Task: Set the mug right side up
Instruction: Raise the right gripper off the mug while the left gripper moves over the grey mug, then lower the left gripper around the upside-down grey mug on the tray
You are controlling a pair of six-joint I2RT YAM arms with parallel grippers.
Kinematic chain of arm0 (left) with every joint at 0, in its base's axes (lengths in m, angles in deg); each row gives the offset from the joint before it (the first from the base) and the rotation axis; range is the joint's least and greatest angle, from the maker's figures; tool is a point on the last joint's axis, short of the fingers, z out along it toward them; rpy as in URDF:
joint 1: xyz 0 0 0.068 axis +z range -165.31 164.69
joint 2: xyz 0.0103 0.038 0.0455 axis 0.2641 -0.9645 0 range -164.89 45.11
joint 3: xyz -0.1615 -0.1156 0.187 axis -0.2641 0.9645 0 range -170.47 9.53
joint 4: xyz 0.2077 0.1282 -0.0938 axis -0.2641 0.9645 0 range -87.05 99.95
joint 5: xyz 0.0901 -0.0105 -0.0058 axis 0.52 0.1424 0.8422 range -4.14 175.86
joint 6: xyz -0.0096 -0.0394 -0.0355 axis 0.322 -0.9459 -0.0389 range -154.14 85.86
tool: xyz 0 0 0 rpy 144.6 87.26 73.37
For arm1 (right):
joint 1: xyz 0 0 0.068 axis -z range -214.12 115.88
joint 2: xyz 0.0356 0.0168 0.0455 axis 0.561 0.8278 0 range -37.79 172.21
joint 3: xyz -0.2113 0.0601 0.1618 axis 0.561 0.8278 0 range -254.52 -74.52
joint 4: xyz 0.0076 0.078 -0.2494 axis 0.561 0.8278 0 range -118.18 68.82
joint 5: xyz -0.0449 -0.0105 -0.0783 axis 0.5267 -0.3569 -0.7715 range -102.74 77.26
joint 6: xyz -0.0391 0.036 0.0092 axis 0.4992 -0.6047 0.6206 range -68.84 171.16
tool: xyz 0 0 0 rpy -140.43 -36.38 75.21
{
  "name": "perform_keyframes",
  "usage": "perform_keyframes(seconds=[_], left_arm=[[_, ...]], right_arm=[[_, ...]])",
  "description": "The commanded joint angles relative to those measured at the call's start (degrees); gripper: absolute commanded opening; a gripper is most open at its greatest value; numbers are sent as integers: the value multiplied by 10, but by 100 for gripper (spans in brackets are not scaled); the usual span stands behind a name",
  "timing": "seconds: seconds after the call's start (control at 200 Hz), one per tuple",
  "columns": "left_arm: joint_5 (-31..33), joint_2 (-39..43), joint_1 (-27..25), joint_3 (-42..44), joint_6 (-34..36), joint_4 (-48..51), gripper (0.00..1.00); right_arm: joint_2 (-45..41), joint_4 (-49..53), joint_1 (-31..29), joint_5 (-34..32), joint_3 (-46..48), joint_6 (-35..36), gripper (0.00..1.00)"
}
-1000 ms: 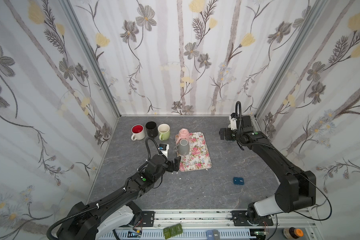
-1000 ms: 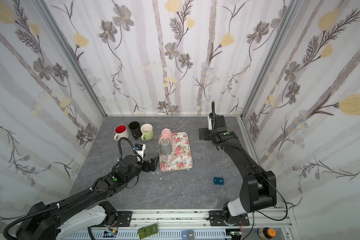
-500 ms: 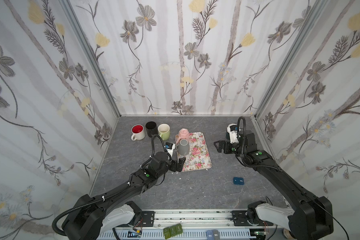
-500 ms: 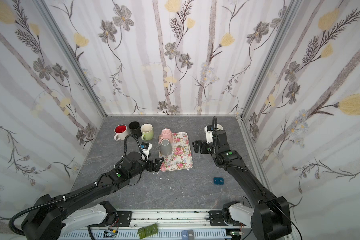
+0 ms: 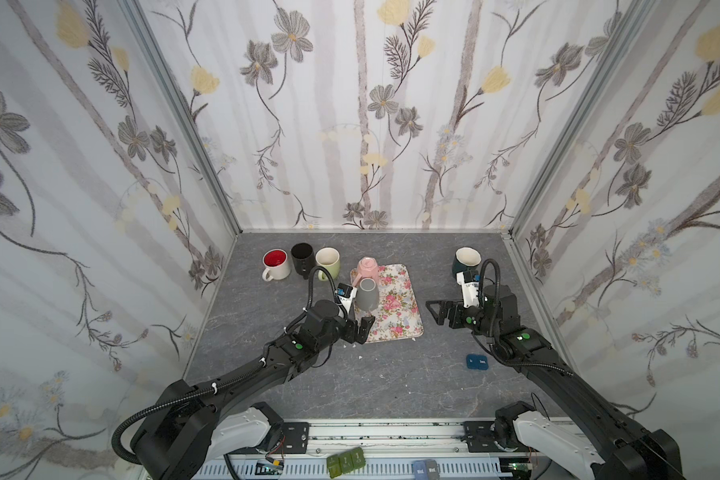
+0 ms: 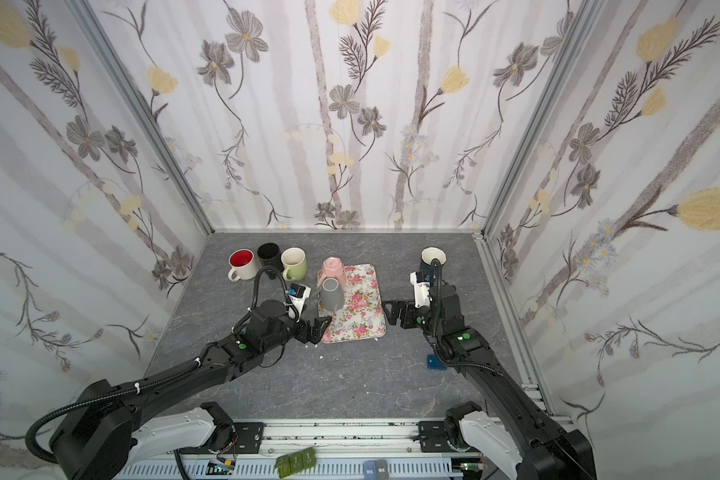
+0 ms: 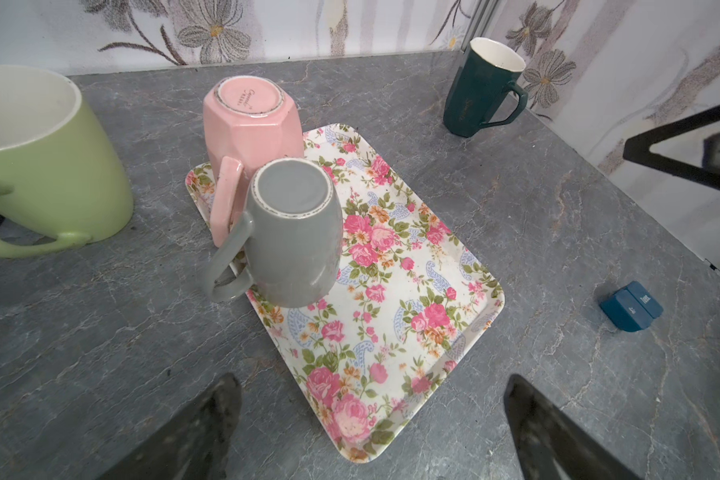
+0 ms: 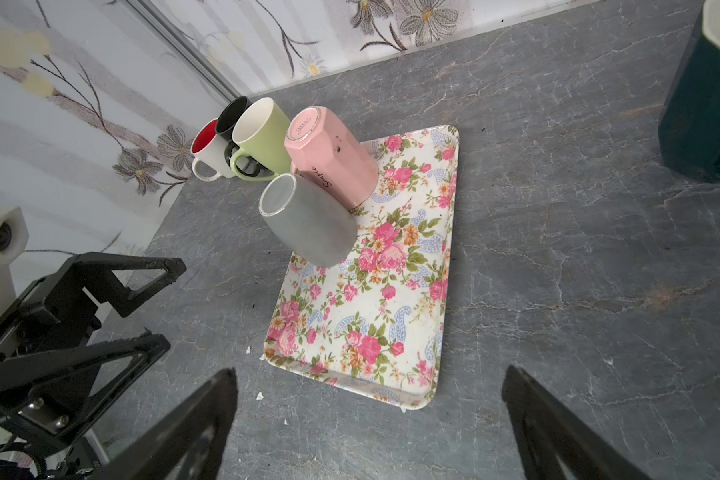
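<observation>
- We see the grey mug standing upside down on the left side of the floral tray, its handle over the tray's left edge.
- The pink mug is upside down too, just behind it at the tray's far left corner.
- Our left gripper hovers at the tray's near left corner, jaws spread wide, holding nothing.
- Our right gripper hangs right of the tray, likewise released and empty.
- The green mug and teal mug stand upright on the table.
</observation>
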Motion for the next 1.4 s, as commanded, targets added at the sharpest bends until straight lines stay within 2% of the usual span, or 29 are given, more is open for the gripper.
perform_keyframes(seconds=[0.0,0.19,0.42,0.58,0.884,1.094,1.394], left_arm=[[-13,-16,6,-27,13,9,100],[-11,-48,14,-55,-1,28,100],[4,-110,33,-92,-16,35,100],[-21,-162,51,-129,-10,36,100],[11,-247,57,-215,52,73,100],[-23,-294,58,-261,72,87,100],[-64,-298,51,-266,64,92,100]], right_arm=[[-21,-64,-2,25,28,-30,100],[-70,-127,-3,31,96,-48,100],[-92,-181,-3,19,134,-48,100],[-116,-208,-3,14,149,-37,100],[-144,-203,-3,-6,167,-28,100],[-138,-206,-3,-13,173,-27,100],[-147,-192,-3,-26,171,-29,100]])
